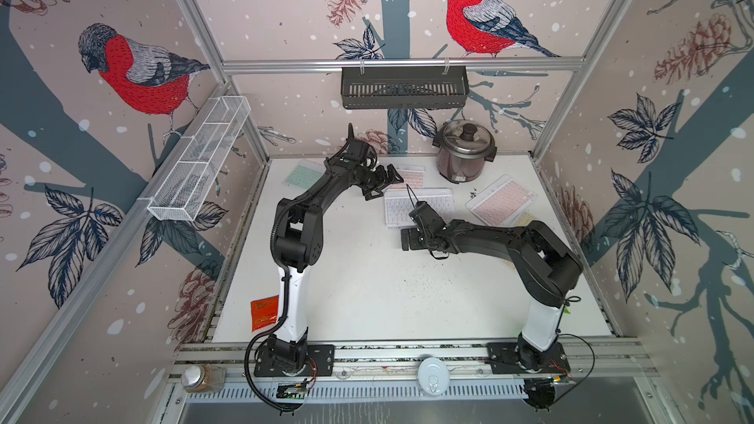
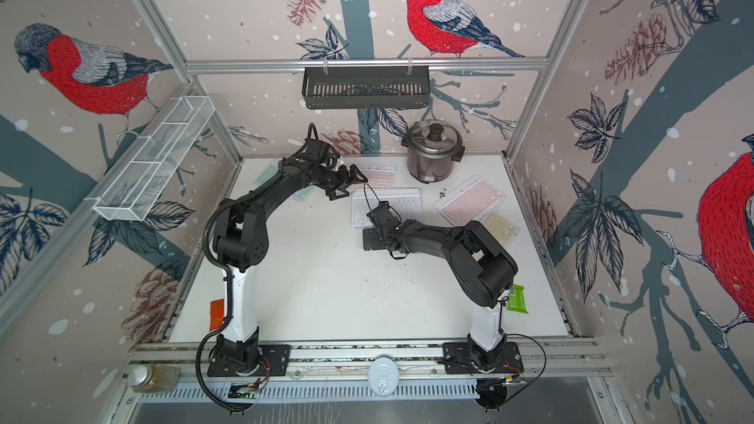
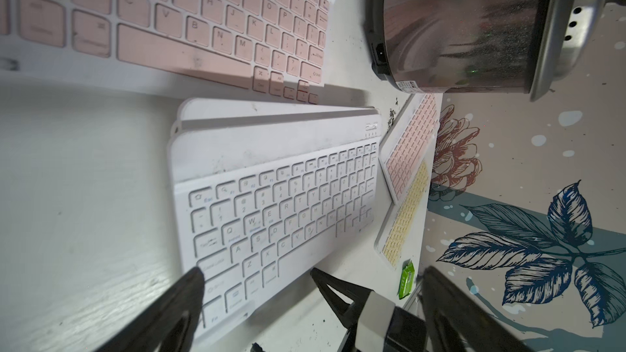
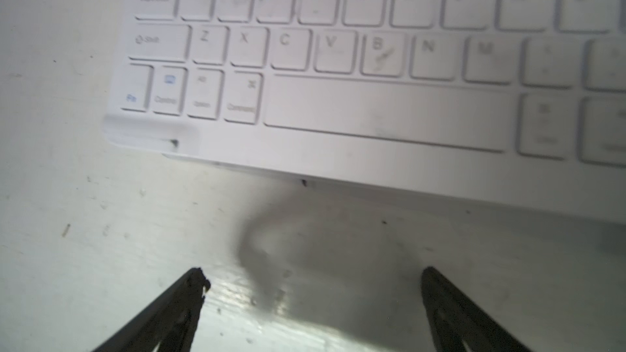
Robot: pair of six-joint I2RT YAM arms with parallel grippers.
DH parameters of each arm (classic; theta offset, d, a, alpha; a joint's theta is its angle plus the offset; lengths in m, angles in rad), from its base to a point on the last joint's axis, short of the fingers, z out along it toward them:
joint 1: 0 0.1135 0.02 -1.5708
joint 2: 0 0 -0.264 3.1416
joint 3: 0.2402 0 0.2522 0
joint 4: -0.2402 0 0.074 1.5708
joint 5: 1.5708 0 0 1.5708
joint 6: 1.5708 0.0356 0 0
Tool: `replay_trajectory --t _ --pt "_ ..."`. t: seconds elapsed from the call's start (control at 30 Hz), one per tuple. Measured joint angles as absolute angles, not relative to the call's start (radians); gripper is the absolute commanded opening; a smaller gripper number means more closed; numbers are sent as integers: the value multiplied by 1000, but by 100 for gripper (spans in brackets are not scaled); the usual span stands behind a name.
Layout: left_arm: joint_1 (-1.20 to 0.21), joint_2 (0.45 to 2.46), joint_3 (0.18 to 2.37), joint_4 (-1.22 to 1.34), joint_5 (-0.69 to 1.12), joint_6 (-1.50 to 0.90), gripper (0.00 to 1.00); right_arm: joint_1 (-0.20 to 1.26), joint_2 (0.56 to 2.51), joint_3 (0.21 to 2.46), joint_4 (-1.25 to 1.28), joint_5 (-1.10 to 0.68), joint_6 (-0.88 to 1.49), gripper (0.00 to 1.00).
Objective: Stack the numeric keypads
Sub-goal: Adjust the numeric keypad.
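Fingers apart and empty, the right gripper sits low at the edge of the white keyboard, apparently poised to lift it; the left gripper hangs likewise spread

Bright, even light; right wrist view blurred.

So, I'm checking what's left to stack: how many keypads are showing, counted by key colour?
Pink keypads: 2
White keypad: 1, lying on other frames whose keys are hidden
Yellow keypad: 1
Mint keypad: 1
Total: 5 with keys showing
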State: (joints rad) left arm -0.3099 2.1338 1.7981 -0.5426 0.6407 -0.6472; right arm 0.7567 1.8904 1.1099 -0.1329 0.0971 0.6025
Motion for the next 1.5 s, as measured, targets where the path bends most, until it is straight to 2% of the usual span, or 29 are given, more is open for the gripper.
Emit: replay_trajectory --t 0.33,0.7,1.13,1.5 --pt "-233 1960 1488 -487 655 -628 99 762 2047 1372 -270 51 633 100" --pt "-224 1952 1434 -452 678 -601 99 745 1996 1367 -378 26 633 100" --pt "-212 1945 1409 -435 706 -600 99 781 2084 1538 -609 323 601 100" --pt "-203 1945 1401 -430 710 -595 99 778 2152 1645 -677 408 576 100"
